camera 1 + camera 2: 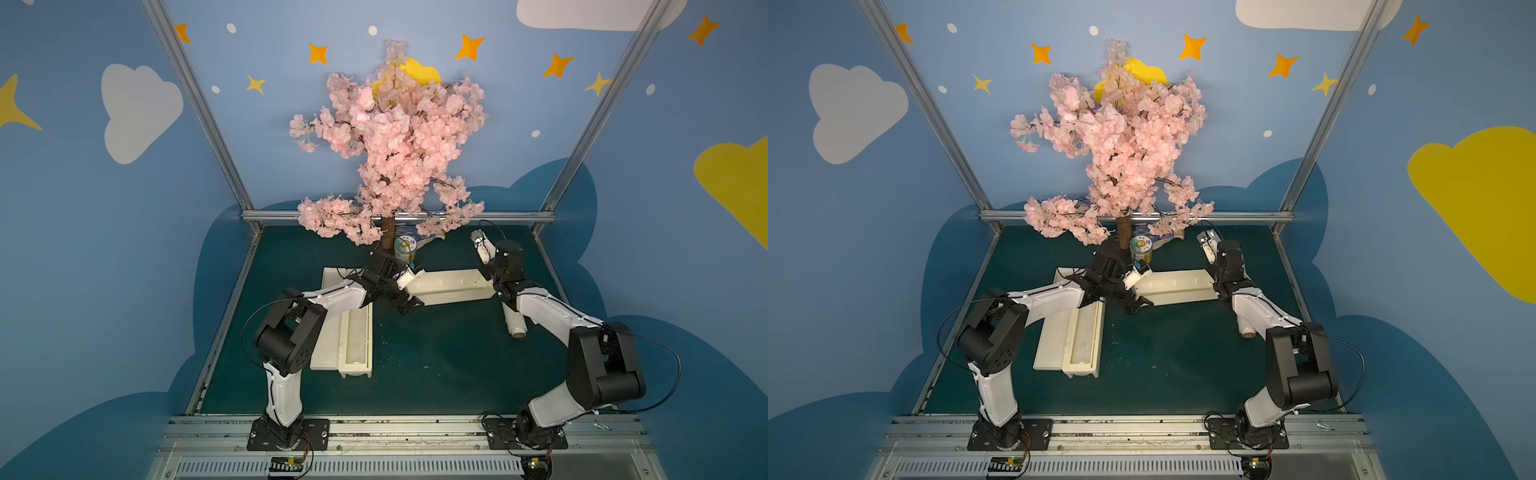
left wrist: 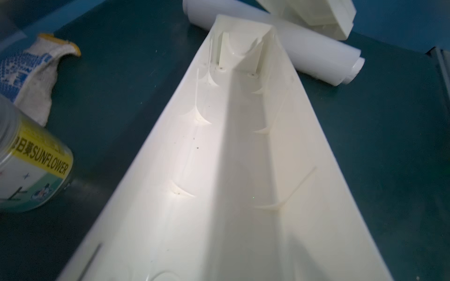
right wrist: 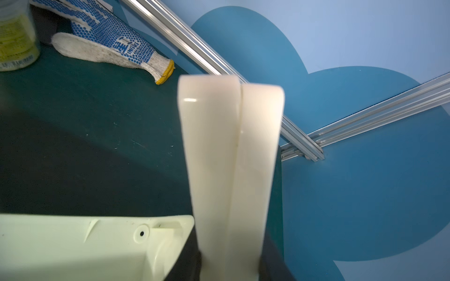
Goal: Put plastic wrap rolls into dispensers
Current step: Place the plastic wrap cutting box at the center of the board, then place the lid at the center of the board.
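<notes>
Two dispensers, both open. The left dispenser [image 1: 328,353] runs near-to-far and holds the first roll [image 1: 358,338] lengthwise in its trough. The right dispenser [image 1: 449,282] runs left-to-right, trough bare. The second roll [image 1: 514,322] lies on the mat [image 1: 436,365], core end nearward. The left gripper [image 1: 409,307] is spread and empty; the right gripper [image 3: 239,85] has its fingers closed on a white plastic piece.

Left arm [image 1: 332,301]: elbow raised near my base, forearm slanting in toward the middle, wrist bent down. Left gripper [image 1: 411,306]: low, my black jaws spread apart.

Right arm [image 1: 552,316]: elbow folded high at the side, forearm running back and inward. Right gripper [image 3: 240,85]: tilted up toward the rear, my black fingers closed on a white plastic piece.
</notes>
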You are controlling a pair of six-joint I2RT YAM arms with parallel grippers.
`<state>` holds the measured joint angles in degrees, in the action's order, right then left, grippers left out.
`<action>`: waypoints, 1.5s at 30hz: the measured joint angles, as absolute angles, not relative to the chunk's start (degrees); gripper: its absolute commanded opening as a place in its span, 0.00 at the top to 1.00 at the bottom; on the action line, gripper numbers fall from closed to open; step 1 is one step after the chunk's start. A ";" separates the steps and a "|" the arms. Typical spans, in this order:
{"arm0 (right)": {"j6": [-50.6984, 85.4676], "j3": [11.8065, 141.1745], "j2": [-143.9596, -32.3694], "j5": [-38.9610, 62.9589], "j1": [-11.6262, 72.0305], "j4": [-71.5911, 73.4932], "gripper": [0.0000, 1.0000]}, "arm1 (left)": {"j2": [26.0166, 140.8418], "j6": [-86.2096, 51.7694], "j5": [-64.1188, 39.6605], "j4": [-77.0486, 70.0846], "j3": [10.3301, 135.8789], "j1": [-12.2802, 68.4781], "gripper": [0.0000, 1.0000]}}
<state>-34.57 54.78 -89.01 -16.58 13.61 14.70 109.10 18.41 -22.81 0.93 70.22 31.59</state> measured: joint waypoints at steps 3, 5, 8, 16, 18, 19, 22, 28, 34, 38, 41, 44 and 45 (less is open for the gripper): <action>-34.44 54.61 -88.47 -16.53 13.76 14.39 0.98 | 109.08 19.05 -20.88 2.74 70.22 31.03 0.00; -34.28 54.24 -87.55 -16.38 14.06 13.82 0.98 | 108.95 19.38 -20.25 3.84 70.22 30.63 0.00; -34.46 53.87 -85.78 -16.69 15.46 11.97 0.98 | 107.90 19.75 -19.35 5.76 70.22 30.06 0.00; -40.45 49.25 -72.66 -13.61 28.77 4.93 0.96 | 95.46 11.75 -18.35 9.72 70.39 24.64 0.00; -42.52 47.72 -69.78 -12.67 32.71 4.84 0.96 | 91.83 9.10 -18.52 9.85 70.61 21.87 0.00; -43.35 47.00 -68.77 -12.16 34.46 4.82 0.95 | 90.37 7.94 -18.68 9.89 70.65 20.47 0.00; -44.42 45.63 -67.48 -11.27 38.52 3.77 0.95 | 87.66 5.39 -19.22 10.74 70.76 16.93 0.00; -43.64 44.03 -68.18 -12.05 48.01 1.58 0.94 | 85.12 3.53 -20.23 13.47 70.02 13.89 0.00; -43.13 43.57 -75.81 -15.88 56.38 0.05 0.92 | 83.74 3.84 -21.17 14.17 69.04 13.39 0.00; -42.65 43.68 -81.95 -21.56 60.18 -1.93 0.76 | 83.74 4.16 -21.21 14.13 67.99 13.39 0.00; -42.72 43.75 -85.38 -24.49 61.84 -3.31 0.57 | 83.74 4.32 -21.21 14.22 67.26 13.39 0.00; -40.36 46.46 -87.46 -25.30 64.05 -8.10 0.29 | 83.74 4.54 -21.19 14.20 67.26 13.39 0.00; -39.42 47.68 -87.90 -25.10 64.79 -9.47 0.18 | 83.74 4.62 -21.21 14.17 67.26 13.39 0.00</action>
<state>-39.42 47.68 -87.90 -25.10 64.79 -9.47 83.74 4.62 -21.21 14.17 67.26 13.39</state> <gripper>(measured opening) 0.641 0.998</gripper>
